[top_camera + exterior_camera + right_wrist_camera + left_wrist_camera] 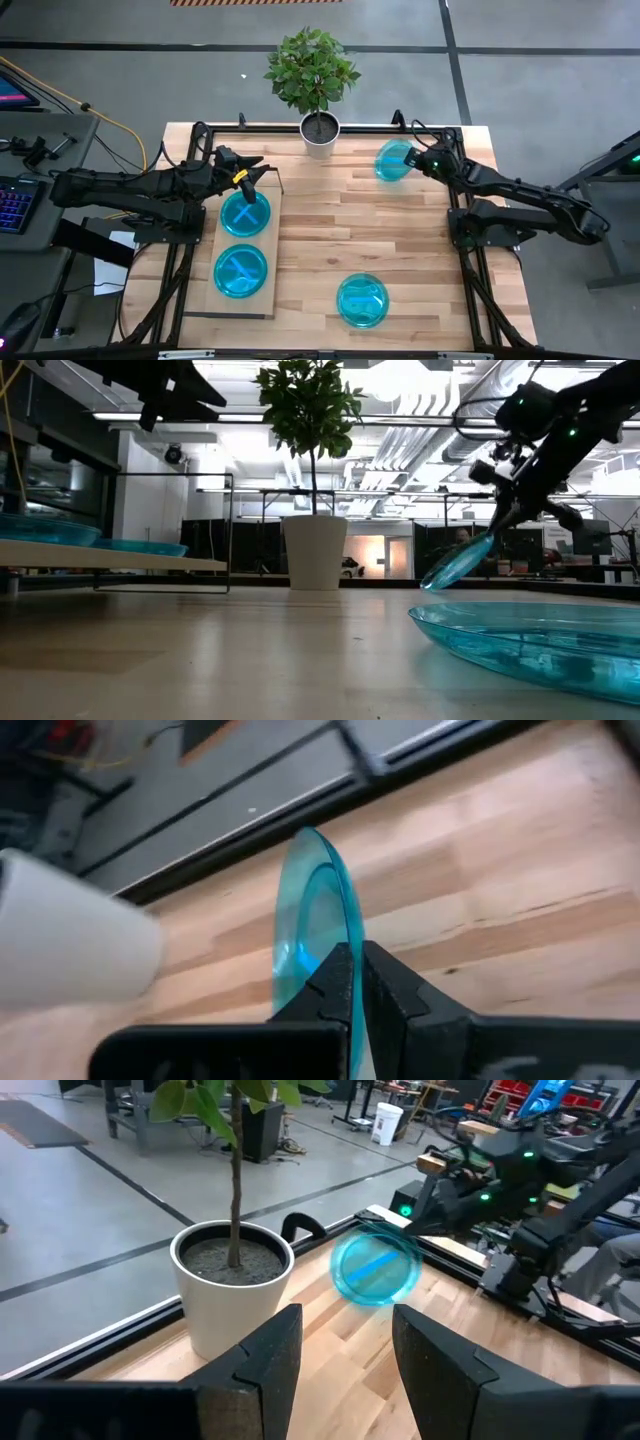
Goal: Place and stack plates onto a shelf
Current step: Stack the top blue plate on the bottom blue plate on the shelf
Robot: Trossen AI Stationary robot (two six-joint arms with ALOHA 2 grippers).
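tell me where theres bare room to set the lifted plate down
Free: the tabletop between the shelf and the right arm, above the loose plate. Crowded: the shelf, holding two plates, with the left tool over it. The right tool grips the lifted plate.

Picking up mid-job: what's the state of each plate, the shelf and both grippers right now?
Held plate: tilted, lifted, pinched by right gripper.
Front plate: flat on tabletop, untouched.
Shelf: holds two plate spots.
Left gripper: open, empty, above shelf's far end.
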